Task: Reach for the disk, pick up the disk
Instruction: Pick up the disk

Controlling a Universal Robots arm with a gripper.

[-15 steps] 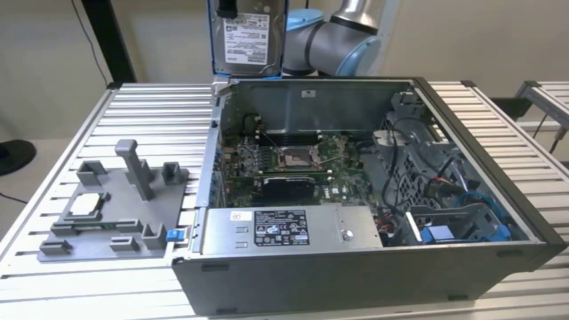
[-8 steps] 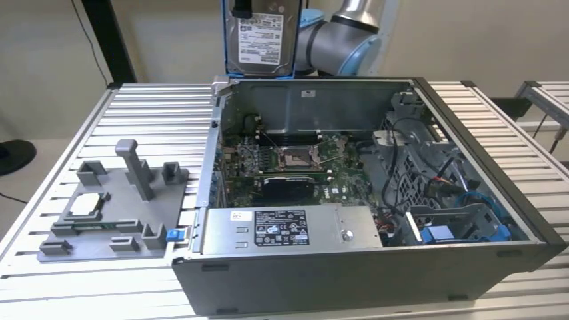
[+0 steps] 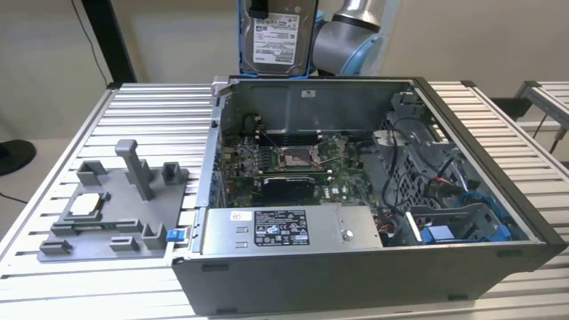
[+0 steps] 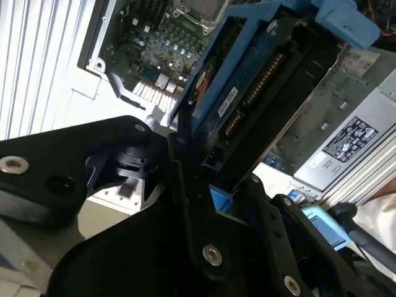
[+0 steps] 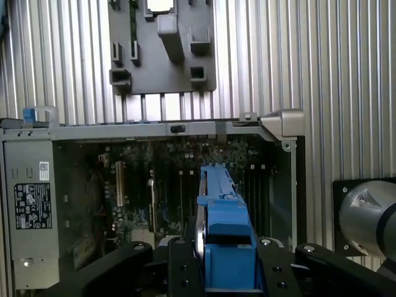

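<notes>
The disk (image 3: 277, 37) hangs upright above the back wall of the open computer case (image 3: 498, 200), its white label facing the exterior camera and a blue rail along its edge. My gripper (image 3: 258, 8) is shut on it from above. In the first wrist view the disk (image 5: 224, 210) shows edge-on, with its blue rail between my black fingers (image 5: 182, 266), high over the motherboard. In the second wrist view the disk (image 4: 247, 93) sticks out from my gripper (image 4: 216, 185), clamped on both sides.
Inside the case lie the motherboard (image 3: 294, 160) and a grey power supply box (image 3: 284, 228) with a black-and-white label. On the exterior view's left, a grey fixture (image 3: 116, 213) holds a small white-topped chip (image 3: 86, 204). The table (image 3: 151, 107) is slatted metal.
</notes>
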